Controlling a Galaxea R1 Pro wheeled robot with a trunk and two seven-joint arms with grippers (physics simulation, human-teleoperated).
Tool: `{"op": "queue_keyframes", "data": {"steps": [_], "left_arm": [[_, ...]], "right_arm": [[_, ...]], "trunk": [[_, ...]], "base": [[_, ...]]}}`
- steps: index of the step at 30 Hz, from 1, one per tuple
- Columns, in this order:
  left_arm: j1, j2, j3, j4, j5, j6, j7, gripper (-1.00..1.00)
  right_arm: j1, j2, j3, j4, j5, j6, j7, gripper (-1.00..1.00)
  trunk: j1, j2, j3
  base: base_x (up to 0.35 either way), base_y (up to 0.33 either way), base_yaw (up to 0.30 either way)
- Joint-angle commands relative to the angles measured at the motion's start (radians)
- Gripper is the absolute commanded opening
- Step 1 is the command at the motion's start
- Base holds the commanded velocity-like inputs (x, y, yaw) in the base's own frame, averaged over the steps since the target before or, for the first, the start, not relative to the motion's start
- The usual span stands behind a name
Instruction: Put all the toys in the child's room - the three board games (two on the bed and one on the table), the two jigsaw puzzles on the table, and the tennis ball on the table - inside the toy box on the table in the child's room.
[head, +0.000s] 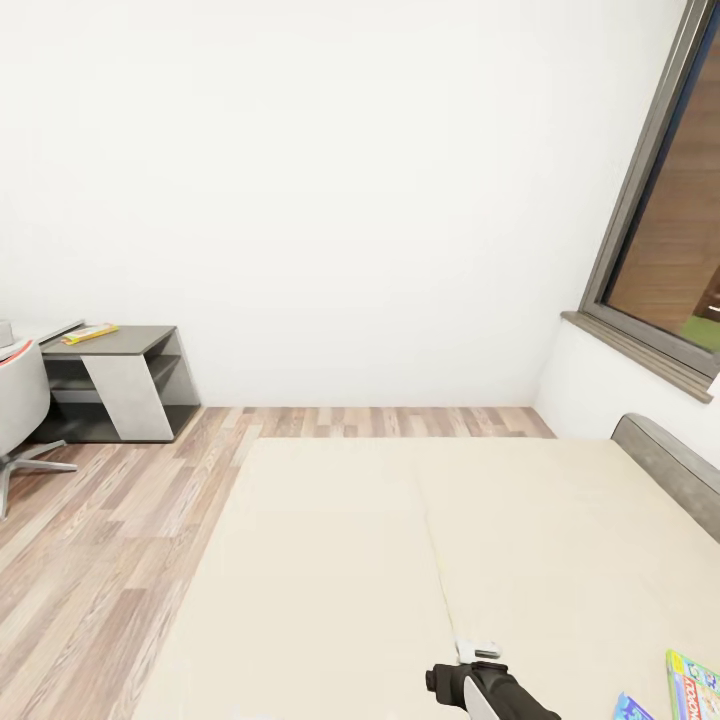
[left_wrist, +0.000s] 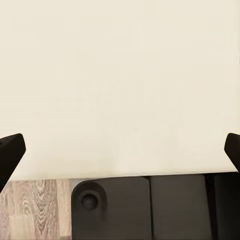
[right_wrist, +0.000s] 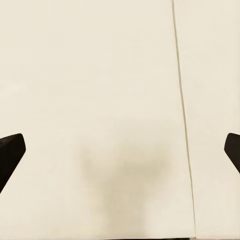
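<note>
Two board games lie flat on the bed (head: 400, 560) near its lower right corner in the head view: one green-edged (head: 692, 684), one blue (head: 632, 708). My right arm (head: 490, 688) reaches over the mattress just left of them. In the right wrist view my right gripper (right_wrist: 120, 150) is open, fingertips (right_wrist: 10, 150) wide apart above the mattress seam (right_wrist: 182, 125). My left gripper (left_wrist: 120, 150) is open too, above the bed's edge, holding nothing. The table (head: 125, 345) stands far left, with a flat yellow item (head: 90, 333) on its dark section. Toy box, jigsaw puzzles and tennis ball are out of view.
A grey swivel chair (head: 15, 400) stands by the table at the left edge. Wooden floor (head: 110, 520) runs between table and bed. The grey headboard (head: 670, 460) and a window (head: 670, 230) are at the right. The robot's dark base (left_wrist: 130, 207) sits against the bed.
</note>
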Motion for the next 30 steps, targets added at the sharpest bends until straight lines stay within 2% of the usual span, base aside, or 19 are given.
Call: {"op": "queue_keyframes", "data": {"steps": [1,30], "left_arm": [[0.0,0.0,-0.002,-0.001,-0.002,0.005,0.004,1.0],[0.0,-0.001,-0.002,0.011,-0.003,0.0,0.007,1.0]], "right_arm": [[0.0,-0.001,0.008,-0.002,-0.01,0.004,-0.009,1.0],[0.0,-0.001,0.008,-0.002,-0.011,0.002,-0.007,1.0]], "trunk": [[0.001,-0.002,-0.002],[0.001,-0.002,-0.002]], "base": [[0.0,0.0,0.0],[0.0,0.0,0.0]]}}
